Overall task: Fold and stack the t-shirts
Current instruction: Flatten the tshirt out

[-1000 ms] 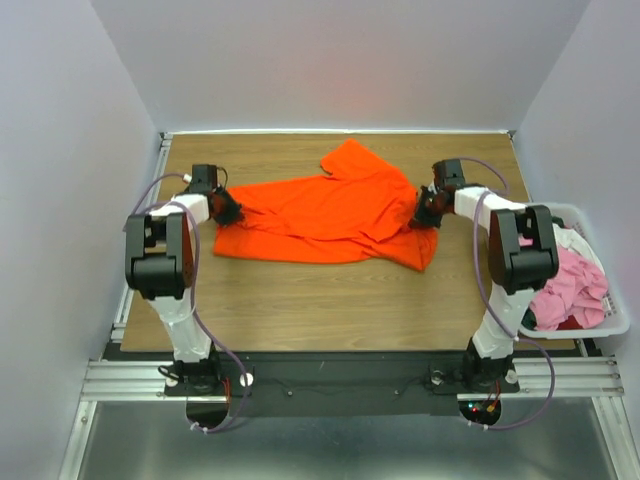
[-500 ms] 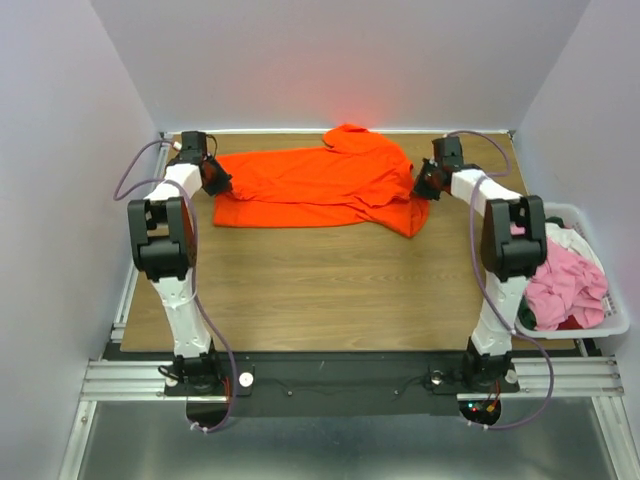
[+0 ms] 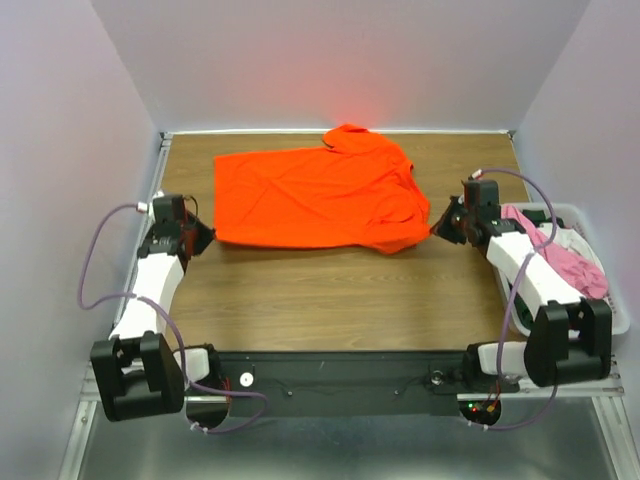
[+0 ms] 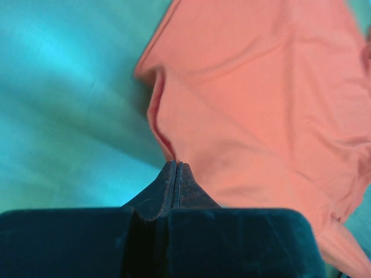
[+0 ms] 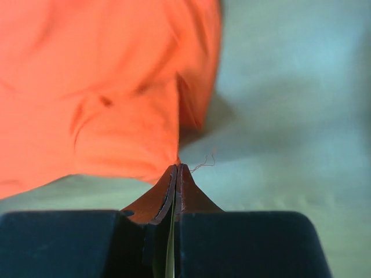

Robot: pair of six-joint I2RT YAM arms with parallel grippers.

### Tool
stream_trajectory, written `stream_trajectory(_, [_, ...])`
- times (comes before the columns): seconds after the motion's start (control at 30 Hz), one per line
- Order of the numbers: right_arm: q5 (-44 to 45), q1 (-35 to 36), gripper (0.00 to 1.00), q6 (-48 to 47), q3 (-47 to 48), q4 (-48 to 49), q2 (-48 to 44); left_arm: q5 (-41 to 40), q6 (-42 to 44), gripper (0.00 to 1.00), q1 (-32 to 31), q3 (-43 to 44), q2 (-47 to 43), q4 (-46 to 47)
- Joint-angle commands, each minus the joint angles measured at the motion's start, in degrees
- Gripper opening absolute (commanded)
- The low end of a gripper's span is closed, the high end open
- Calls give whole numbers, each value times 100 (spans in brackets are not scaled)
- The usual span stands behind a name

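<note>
- Nearest, off the right edge of the desk, stands a white bin with a pink t-shirt and some white cloth heaped in it. These probably wait for their turn.
- Further in, the left gripper is raised beside the left edge of the desk. Its fingers are pressed fully together, and in the left wrist view the near-left corner of the orange t-shirt runs right into their tips, so it seems to pinch that corner.
- At the same depth, by the right edge, the right gripper is closed in the same way. The near-right corner of the cloth ends at its tips, with a loose thread beside them.
- Holding both near corners, well apart, likely keeps the near hem stretched, so that the cloth lies open for the first fold.
- Beyond the grippers, the orange t-shirt lies spread almost flat over the far half of the desk, with light wrinkles.
- Farthest, one bunched part of it touches the far edge and is not yet smoothed.
</note>
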Motion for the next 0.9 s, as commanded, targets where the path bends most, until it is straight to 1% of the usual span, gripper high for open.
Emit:
stream_trajectory(0.0, [120,-44,1,407,-593,-376,-697,-111,-605,0,70,-795,-566,-38])
stream_trajectory(0.1, [146,-44,1,609,-980,-613,-1233,-93,-825,0,105,-1104,-944,-213])
stream_trajectory(0.2, [217,-36,1,891,-1270,-912,-1751,-260,-939,0,114,-1193,-1304,-529])
stream_trajectory(0.3, [234,-36,1,1163,-1490,-1202,-2208,-637,-931,0,123,-1088,-1612,-923])
stream_trajectory(0.4, [252,-36,1,1401,-1614,-1510,-2481,-963,-852,0,132,-939,-1666,-1268])
stream_trajectory(0.43, [235,-36,4,1506,-1745,-1563,-2535,-1068,-843,0,132,-938,-1683,-1303])
stream_trajectory(0.63, [208,-36,11,1770,-2036,-1985,-2852,-1130,-913,0,132,-1140,-1833,-1523])
stream_trajectory(0.87, [-160,-36,11,1753,-2220,-2416,-3054,-1122,-1001,0,132,-1167,-1894,-1620])
